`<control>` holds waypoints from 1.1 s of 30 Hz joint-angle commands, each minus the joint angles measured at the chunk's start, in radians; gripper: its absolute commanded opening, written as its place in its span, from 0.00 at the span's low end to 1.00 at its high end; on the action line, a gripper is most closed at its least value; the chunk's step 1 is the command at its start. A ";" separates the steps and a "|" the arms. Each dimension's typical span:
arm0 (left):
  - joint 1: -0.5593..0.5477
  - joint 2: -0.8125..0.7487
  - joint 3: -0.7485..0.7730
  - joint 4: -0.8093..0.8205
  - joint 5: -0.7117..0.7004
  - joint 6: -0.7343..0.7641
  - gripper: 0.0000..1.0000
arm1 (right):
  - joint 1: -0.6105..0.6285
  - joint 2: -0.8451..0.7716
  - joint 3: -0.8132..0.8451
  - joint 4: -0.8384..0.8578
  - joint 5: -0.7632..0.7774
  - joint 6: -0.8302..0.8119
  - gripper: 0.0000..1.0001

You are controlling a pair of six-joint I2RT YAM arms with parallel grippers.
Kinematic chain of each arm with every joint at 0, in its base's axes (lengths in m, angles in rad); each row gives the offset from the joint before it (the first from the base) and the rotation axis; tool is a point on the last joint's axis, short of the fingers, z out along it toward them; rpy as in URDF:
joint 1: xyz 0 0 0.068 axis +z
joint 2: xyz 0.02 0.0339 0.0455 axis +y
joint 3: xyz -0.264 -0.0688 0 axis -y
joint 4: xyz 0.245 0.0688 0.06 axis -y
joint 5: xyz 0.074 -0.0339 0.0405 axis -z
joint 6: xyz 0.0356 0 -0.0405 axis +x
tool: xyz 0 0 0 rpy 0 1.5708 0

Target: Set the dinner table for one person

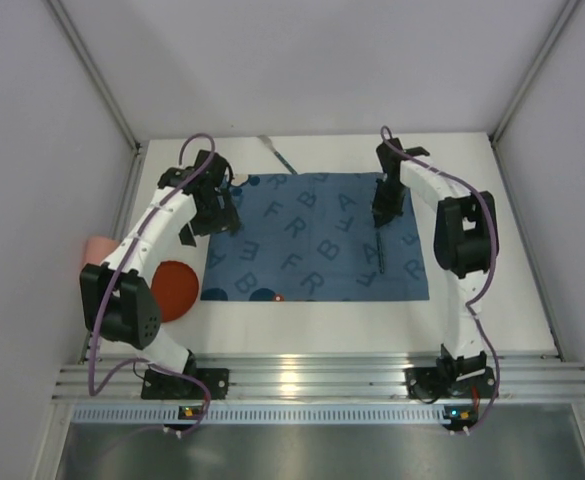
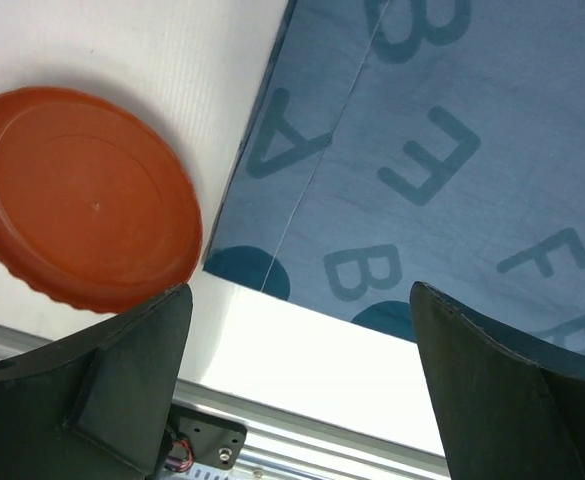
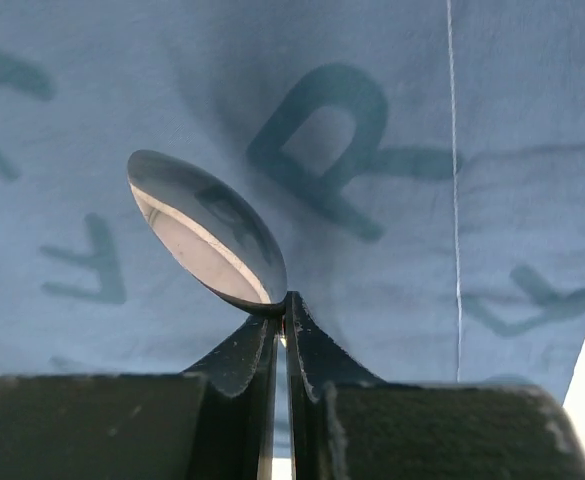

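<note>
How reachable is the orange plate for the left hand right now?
Probably yes. The left hand is open and empty, and the plate lies bare on the table beside the placemat's corner. The arm's own elbow overhangs it, so folding back may be awkward.

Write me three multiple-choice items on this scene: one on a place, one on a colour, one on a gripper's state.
1. Where does the round orange-red plastic plate lie relative to the letter-printed cloth placemat?
A. On top of it
B. Under it
C. Beside it, on the matte white tabletop

2. What colour is the placemat?
A. Blue
B. Green
C. Yellow

3. What state is the right gripper in?
A. Open and empty
B. Shut on a shiny metal spoon
C. Shut on the plate

Answers:
1 C: the left wrist view shows the plate on bare white surface next to the cloth's corner.
2 A: every view shows blue cloth with darker letters.
3 B: the right wrist view shows it pinching the spoon's neck just behind the bowl, above the placemat.
</note>
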 commanded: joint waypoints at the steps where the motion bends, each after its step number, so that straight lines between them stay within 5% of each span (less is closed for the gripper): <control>1: -0.004 0.036 0.081 0.045 0.034 0.002 0.95 | -0.008 0.034 0.044 0.032 -0.009 -0.053 0.02; 4: -0.004 0.105 0.168 0.088 0.064 -0.004 0.95 | -0.010 0.048 0.042 0.031 0.003 -0.085 0.23; 5: -0.004 0.127 0.197 0.099 0.081 -0.010 0.95 | -0.010 0.040 0.045 0.029 0.014 -0.101 0.40; 9: -0.005 0.291 0.393 0.169 0.103 -0.081 0.93 | -0.010 0.011 0.084 -0.010 0.056 -0.130 0.65; 16: -0.055 0.536 0.547 0.527 0.036 -0.125 0.91 | -0.001 -0.205 -0.016 -0.049 0.010 -0.101 0.68; 22: -0.092 0.900 0.989 0.522 -0.045 -0.137 0.91 | 0.010 -0.460 -0.250 -0.043 -0.026 -0.069 0.68; 26: -0.099 0.970 0.974 0.689 -0.023 -0.170 0.91 | 0.008 -0.543 -0.342 -0.052 0.002 -0.070 0.67; 33: -0.085 1.112 1.097 0.585 -0.062 -0.153 0.90 | -0.005 -0.606 -0.418 -0.063 0.005 -0.046 0.66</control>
